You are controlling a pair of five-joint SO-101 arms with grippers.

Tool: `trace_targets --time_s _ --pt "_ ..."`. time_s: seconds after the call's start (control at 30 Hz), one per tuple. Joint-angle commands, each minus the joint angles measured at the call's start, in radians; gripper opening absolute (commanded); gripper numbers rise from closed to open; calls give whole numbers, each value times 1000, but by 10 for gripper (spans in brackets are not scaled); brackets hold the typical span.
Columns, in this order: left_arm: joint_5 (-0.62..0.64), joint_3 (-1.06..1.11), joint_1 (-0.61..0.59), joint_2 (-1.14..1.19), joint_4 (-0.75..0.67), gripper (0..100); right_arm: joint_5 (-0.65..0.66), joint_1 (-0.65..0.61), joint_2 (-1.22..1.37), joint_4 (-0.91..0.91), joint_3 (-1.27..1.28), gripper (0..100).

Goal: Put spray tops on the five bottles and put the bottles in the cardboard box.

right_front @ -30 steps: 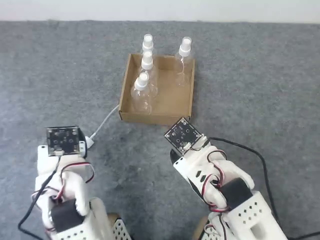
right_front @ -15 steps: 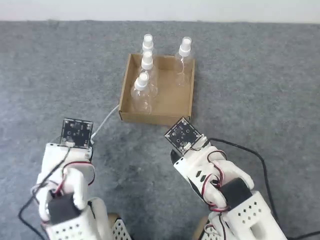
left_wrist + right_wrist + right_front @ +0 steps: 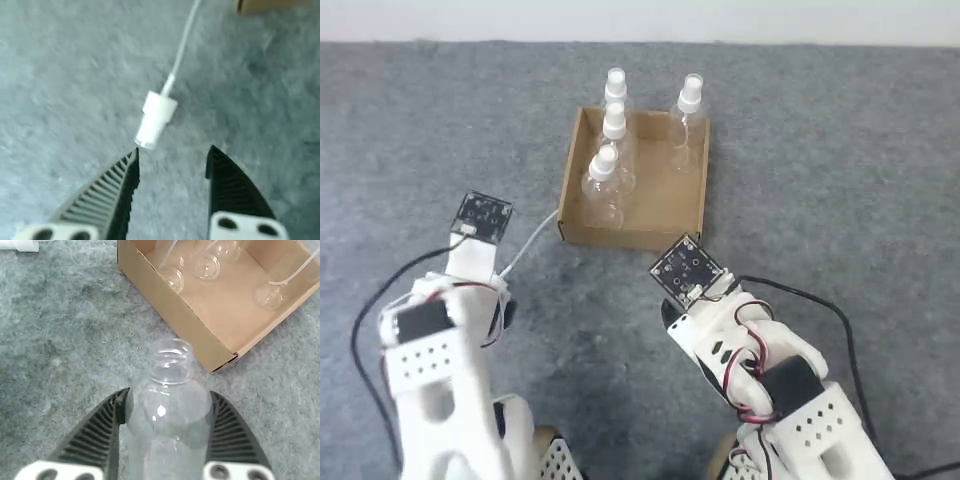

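Observation:
Several clear bottles with white spray tops [image 3: 604, 165] stand in the cardboard box [image 3: 660, 215], whose near wall [image 3: 170, 310] also lies ahead of the right gripper. A loose white spray top [image 3: 156, 119] with its long tube [image 3: 532, 243] lies on the grey carpet left of the box. My left gripper [image 3: 172, 160] hangs open just above it, the top's head slightly beyond the fingertips. My right gripper [image 3: 169, 395] is shut on an upright clear bottle [image 3: 170, 385] with a bare open neck, just in front of the box's near right corner.
Grey carpet covers the whole table. The right arm's wrist module [image 3: 688, 268] stands close to the box's front edge. Black cables [image 3: 820, 300] trail to the right of that arm. Open carpet lies to the left and right of the box.
The left arm has come down and slightly to the right, from higher up to just over the loose spray top. The right arm and its bottle have kept still.

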Motion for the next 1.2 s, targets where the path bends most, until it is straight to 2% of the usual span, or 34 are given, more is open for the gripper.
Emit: trace_targets --time_s 0.0,0.2,0.53,0.67,0.8,0.93,1.07,1.17 --pt "-11 -87 0 152 -74 209 0 13 -27 -22 -11 111" --pt "-9 -177 -3 410 -137 209 0 13 -27 -22 -11 111" --pt "-11 -430 -98 841 -172 209 2 13 -27 -22 -11 111" --pt "-66 -513 -98 988 -166 201 2 13 -27 -22 -11 111" --pt "-112 -611 -100 1063 -86 123 2 13 -27 -22 -11 111" --pt "-155 -644 -98 1091 -72 57 2 13 -27 -22 -11 111" --pt "-206 -644 -100 1092 -71 11 2 13 -27 -22 -11 111" --pt "-224 -659 -101 1091 -35 12 2 13 -27 -22 -11 111"
